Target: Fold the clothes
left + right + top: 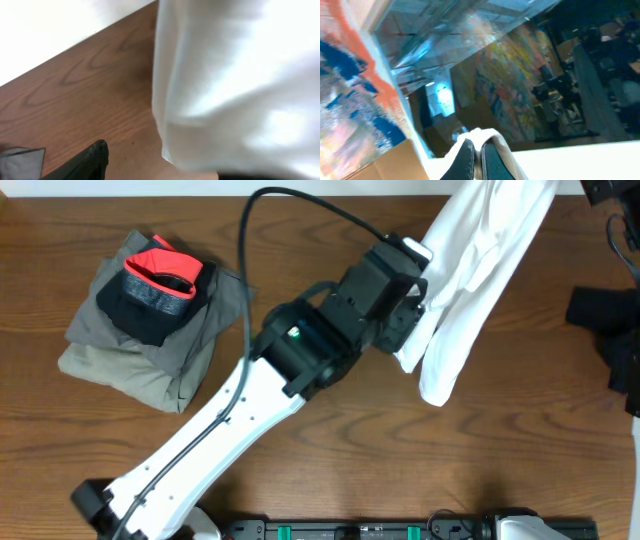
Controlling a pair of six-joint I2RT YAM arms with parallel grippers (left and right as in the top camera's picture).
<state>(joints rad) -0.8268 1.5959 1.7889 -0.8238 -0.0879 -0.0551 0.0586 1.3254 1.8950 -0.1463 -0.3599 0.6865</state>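
Note:
A white T-shirt (470, 270) hangs as a long bunched strip from the top edge of the overhead view down to a lower end well above the table. My right gripper (476, 146) points upward at the room and is shut on a fold of the white cloth (481, 134). It is outside the overhead view. My left gripper (408, 320) sits at the shirt's lower left side. In the left wrist view the left gripper (170, 164) is open, one dark finger (95, 159) standing apart on the left. The shirt's lower edge (225, 100) hangs over the other finger.
A pile of folded olive garments (150, 350) lies at the back left, with a black-and-red piece (158, 280) on top. Dark equipment (610, 320) stands at the right edge. A black rail (400, 530) runs along the front edge. A black cable (300, 200) arcs above the left arm.

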